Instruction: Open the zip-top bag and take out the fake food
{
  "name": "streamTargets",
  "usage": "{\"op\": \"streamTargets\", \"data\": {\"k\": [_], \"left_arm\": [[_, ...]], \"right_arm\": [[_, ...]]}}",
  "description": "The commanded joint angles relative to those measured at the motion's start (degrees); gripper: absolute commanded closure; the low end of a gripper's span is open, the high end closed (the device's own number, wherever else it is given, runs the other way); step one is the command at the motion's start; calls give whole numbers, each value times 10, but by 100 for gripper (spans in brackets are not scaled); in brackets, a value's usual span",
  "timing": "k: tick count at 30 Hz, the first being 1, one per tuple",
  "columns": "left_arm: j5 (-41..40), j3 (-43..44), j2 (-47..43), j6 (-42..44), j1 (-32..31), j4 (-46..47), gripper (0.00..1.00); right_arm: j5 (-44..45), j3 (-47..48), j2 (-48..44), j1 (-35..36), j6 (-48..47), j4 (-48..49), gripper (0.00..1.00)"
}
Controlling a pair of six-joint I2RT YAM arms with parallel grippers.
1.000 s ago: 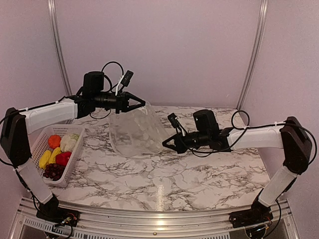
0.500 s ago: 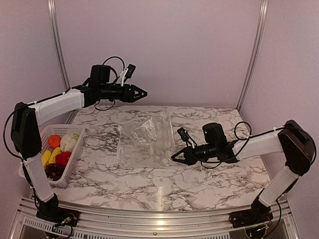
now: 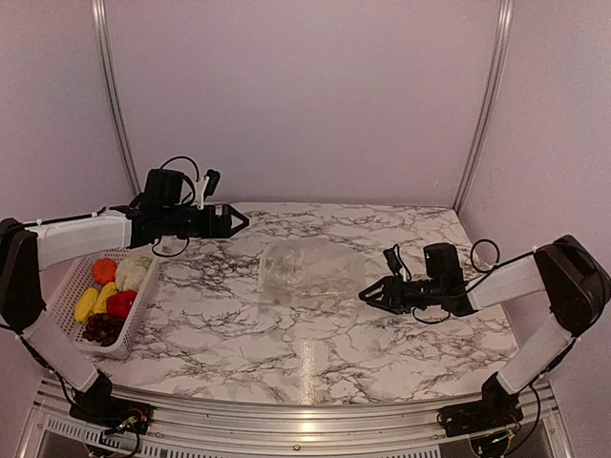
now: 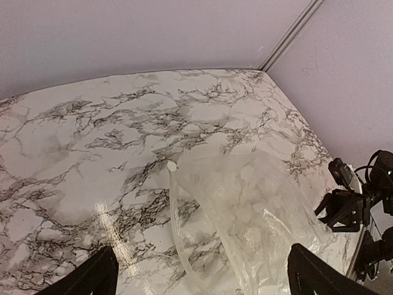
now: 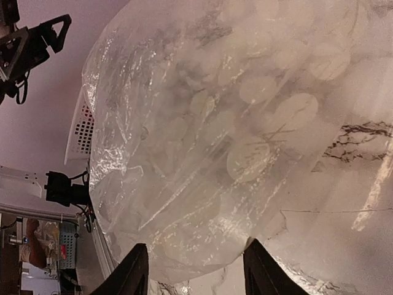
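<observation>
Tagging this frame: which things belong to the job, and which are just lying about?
Job: bag; fake food, sitting in the basket.
Lying about: basket; table.

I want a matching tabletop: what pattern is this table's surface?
White marble with dark grey veins on the table; clearest in the left wrist view.

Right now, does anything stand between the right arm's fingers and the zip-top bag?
Nothing visible does. The right fingers point straight at the zip-top bag, which lies on the marble table close in front of them. No other thing lies on that side of the bag.
</observation>
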Motion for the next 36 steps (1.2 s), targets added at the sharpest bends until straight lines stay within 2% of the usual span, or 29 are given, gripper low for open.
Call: {"op": "streamTargets", "data": {"k": [1,4,7,10,14,20,25,28,33,35,36], "left_arm": [[17,-120,-59,-32,-11,81,1],[24,-165,-69,-30,-31,98,1],[28,-185,-61,-37,-64,125,1],[20,-183,-36,-38,-97,130,1],[19,-193,-4,-62,-111,168,3],[36,-176,57,-79,-132,200,16],[41,-173,101,-100,-138,208,35],[38,-176,113,-101,-137,183,55],[16,-179,140,-89,-132,124,87],[7,-169,159,-81,-131,97,98],[5,-165,168,-80,-131,86,100]], "right_arm": [[58,17,-58,-38,-58,-103,45],[95,35,-86,-49,-97,-169,44],[91,46,-113,-48,-99,-176,43],[79,70,-117,-29,-93,-184,37],[92,104,-86,13,-94,-195,35],[116,126,-7,45,-103,-180,41],[124,135,58,54,-118,-174,50],[141,132,81,54,-132,-181,54],[168,121,104,54,-159,-200,54],[180,118,113,53,-168,-204,54],[187,117,117,54,-171,-208,54]]}}
